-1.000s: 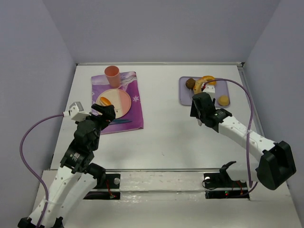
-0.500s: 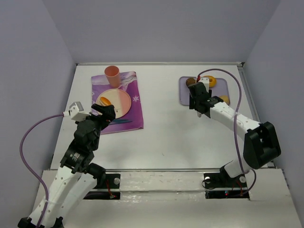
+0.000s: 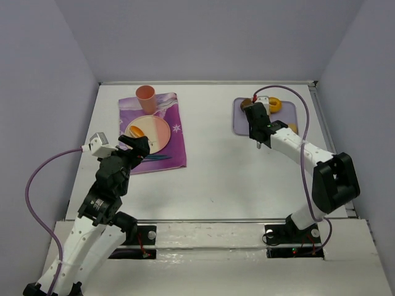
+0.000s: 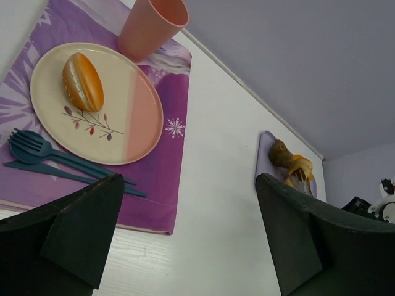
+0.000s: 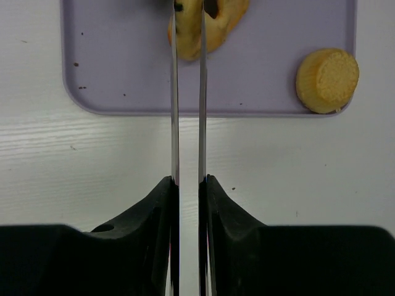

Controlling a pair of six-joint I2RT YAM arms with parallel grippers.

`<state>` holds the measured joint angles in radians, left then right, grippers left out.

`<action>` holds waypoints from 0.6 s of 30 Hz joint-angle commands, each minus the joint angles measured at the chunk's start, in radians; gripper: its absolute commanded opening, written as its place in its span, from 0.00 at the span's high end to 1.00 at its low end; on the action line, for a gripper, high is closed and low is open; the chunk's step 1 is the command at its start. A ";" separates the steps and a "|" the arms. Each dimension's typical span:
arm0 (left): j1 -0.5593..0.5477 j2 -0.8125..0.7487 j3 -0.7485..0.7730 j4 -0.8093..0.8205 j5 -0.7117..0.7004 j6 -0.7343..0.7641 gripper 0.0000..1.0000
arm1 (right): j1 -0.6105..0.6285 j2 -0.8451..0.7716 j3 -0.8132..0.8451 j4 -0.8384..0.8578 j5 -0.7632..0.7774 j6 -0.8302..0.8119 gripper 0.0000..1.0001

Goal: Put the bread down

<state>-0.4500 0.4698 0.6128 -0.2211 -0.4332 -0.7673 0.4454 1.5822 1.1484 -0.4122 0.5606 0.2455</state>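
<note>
A yellow, curved piece of bread [image 5: 225, 21] lies at the far end of the purple tray [image 5: 123, 74], also seen from above [image 3: 274, 105]. My right gripper [image 5: 188, 12] reaches over the tray's left part [image 3: 252, 110]. Its thin fingers stand almost together, and the bread shows in the narrow slit between their tips. An orange bun [image 4: 83, 80] rests on the pink plate [image 4: 139, 132] at the left. My left gripper [image 4: 188, 179] hangs open over the table near the placemat, holding nothing.
A round yellow cake [image 5: 327, 79] sits at the tray's right edge, and a brown lump [image 4: 281, 153] lies beside the bread. A pink cup [image 3: 146, 97] and a blue fork and knife [image 4: 37, 151] are on the purple placemat [image 3: 178, 145].
My right arm has moved only a little over the tray, and its fingers have closed from half open. The left arm has not moved.
</note>
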 commanded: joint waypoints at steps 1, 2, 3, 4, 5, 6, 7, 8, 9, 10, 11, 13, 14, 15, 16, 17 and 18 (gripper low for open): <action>0.002 -0.013 -0.013 0.042 -0.012 0.008 0.01 | -0.005 -0.147 -0.019 0.041 -0.016 0.015 0.91; 0.002 -0.013 -0.013 0.040 -0.012 0.010 0.01 | -0.005 -0.174 -0.019 0.035 -0.019 0.023 0.91; 0.002 -0.013 -0.013 0.040 -0.010 0.008 0.01 | -0.005 -0.201 -0.036 0.021 -0.027 0.026 0.91; 0.002 -0.014 -0.013 0.042 -0.010 0.008 0.01 | -0.005 -0.232 -0.042 0.010 -0.031 0.034 0.91; 0.002 -0.014 -0.013 0.043 -0.010 0.008 0.01 | -0.005 -0.260 -0.047 0.000 -0.044 0.034 0.91; 0.002 -0.013 -0.013 0.043 -0.009 0.008 0.01 | -0.005 -0.318 -0.053 -0.016 -0.060 0.028 0.91; 0.002 -0.011 -0.013 0.045 -0.010 0.006 0.01 | -0.005 -0.347 -0.056 -0.020 -0.111 0.012 0.91; 0.002 -0.011 -0.013 0.045 -0.009 0.006 0.01 | -0.005 -0.405 -0.059 -0.017 -0.141 0.003 0.91; 0.002 -0.011 -0.013 0.046 -0.012 0.006 0.01 | 0.004 -0.430 -0.062 -0.016 -0.225 -0.015 0.91; 0.002 -0.011 -0.013 0.045 -0.010 0.006 0.01 | 0.004 -0.450 -0.062 -0.010 -0.266 -0.046 0.91; 0.002 -0.011 -0.013 0.045 -0.012 0.006 0.01 | 0.022 -0.468 -0.061 -0.002 -0.306 -0.058 0.91; 0.002 -0.010 -0.013 0.045 -0.010 0.005 0.01 | 0.067 -0.488 -0.050 0.025 -0.440 -0.103 0.91; 0.002 -0.011 -0.012 0.043 -0.010 0.005 0.01 | 0.091 -0.485 -0.044 0.033 -0.464 -0.112 0.91; 0.002 -0.013 -0.010 0.042 -0.012 0.005 0.01 | 0.123 -0.466 -0.033 0.047 -0.476 -0.127 0.90; 0.002 -0.011 -0.008 0.039 -0.012 0.003 0.01 | 0.201 -0.447 -0.021 0.053 -0.467 -0.146 0.90; 0.002 -0.014 -0.007 0.034 -0.012 0.002 0.01 | 0.240 -0.427 0.009 0.058 -0.452 -0.172 0.90; 0.002 -0.016 -0.007 0.032 -0.013 0.002 0.01 | 0.274 -0.400 0.031 0.065 -0.449 -0.186 0.89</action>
<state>-0.4500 0.4660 0.6121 -0.2211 -0.4328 -0.7677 0.5770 1.1042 1.0973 -0.4274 0.2195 0.1665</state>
